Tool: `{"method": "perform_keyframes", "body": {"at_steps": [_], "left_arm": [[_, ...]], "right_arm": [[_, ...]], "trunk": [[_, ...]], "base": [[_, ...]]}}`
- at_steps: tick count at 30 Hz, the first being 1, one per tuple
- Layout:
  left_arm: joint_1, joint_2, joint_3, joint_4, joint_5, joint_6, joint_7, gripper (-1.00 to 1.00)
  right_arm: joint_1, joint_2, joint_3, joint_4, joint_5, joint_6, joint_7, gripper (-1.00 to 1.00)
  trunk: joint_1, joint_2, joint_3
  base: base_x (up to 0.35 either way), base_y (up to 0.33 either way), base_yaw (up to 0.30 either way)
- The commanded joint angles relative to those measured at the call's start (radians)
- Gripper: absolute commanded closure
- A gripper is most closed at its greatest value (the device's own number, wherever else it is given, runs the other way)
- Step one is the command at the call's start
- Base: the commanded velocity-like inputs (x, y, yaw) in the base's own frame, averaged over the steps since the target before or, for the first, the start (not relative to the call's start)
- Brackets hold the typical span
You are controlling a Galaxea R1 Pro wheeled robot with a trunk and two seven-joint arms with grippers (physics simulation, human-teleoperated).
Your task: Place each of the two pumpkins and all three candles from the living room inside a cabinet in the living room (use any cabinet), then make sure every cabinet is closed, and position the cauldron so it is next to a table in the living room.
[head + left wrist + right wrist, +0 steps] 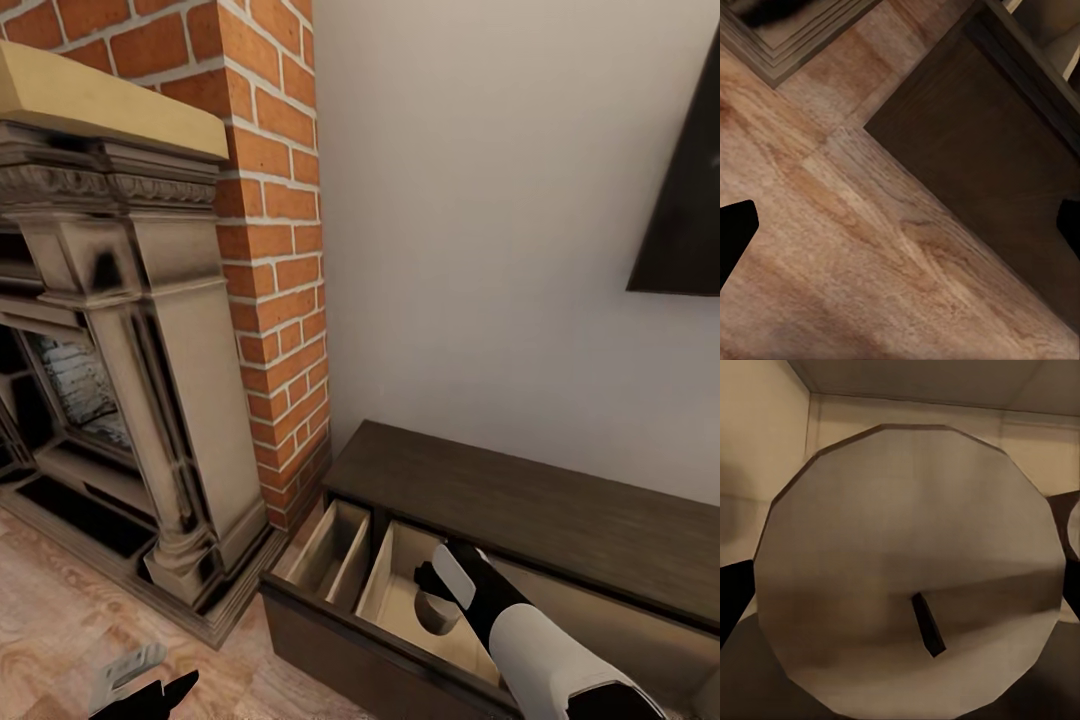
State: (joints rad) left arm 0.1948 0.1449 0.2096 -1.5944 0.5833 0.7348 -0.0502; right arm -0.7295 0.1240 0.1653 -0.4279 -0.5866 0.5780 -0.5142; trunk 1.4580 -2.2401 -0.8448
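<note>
The dark brown cabinet (pixel 540 510) stands against the wall with one wide, divided drawer pulled out. My right gripper (pixel 432 585) reaches down into the drawer (pixel 395 590). It is shut on a beige candle (pixel 907 547) whose flat top and dark wick face the right wrist camera, with a black fingertip (pixel 735 600) at either side. The candle (pixel 440 615) hangs low inside the drawer. A curved beige edge of something else (pixel 1072 521) shows beside it. My left gripper (pixel 165 692) hovers open over the wood floor (pixel 855 247) near the cabinet's dark front (pixel 982 165). Pumpkins, cauldron and table are out of view.
A stone fireplace (pixel 150 380) with a brick chimney (pixel 275 250) stands left of the cabinet, its base close to the open drawer (pixel 325 550). A black TV (pixel 690 200) hangs on the wall above the cabinet.
</note>
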Motion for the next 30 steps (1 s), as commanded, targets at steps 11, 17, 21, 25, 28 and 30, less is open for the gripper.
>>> {"method": "perform_keyframes", "body": {"at_steps": [11,17,21,25,28,30], "left_arm": [[0.0,0.0,0.002,0.0,-0.002,0.005,-0.007,-1.0],[0.0,0.0,0.002,-0.001,-0.002,0.005,-0.008,-1.0],[0.0,-0.001,0.002,-0.001,-0.003,0.005,-0.007,-1.0],[0.0,0.0,0.002,-0.001,-0.003,0.005,-0.007,-1.0],[0.0,0.0,0.002,-0.001,-0.003,0.004,-0.008,-1.0],[0.0,0.0,0.002,-0.001,-0.003,0.005,-0.008,-1.0]], "right_arm": [[-0.001,0.0,0.01,-0.003,0.0,0.001,-0.009,1.0],[-0.008,0.0,0.01,-0.003,0.001,0.0,-0.008,1.0],[-0.009,0.0,0.01,-0.003,0.001,0.0,-0.008,1.0],[-0.01,0.0,0.01,-0.003,0.001,0.0,-0.008,1.0],[-0.01,0.001,0.01,-0.003,0.001,0.0,-0.008,1.0],[-0.01,0.002,0.01,-0.003,0.001,0.0,-0.008,1.0]], "trunk": [[0.035,-0.064,-0.029],[0.035,-0.064,-0.029],[0.035,-0.064,-0.029],[0.035,-0.064,-0.029],[0.035,-0.064,-0.029],[0.035,-0.064,-0.029]], "base": [[0.0,0.0,0.0],[0.0,0.0,0.0],[0.079,0.017,0.0],[0.084,0.026,0.0],[0.094,0.046,0.0],[0.116,0.057,0.0]]}}
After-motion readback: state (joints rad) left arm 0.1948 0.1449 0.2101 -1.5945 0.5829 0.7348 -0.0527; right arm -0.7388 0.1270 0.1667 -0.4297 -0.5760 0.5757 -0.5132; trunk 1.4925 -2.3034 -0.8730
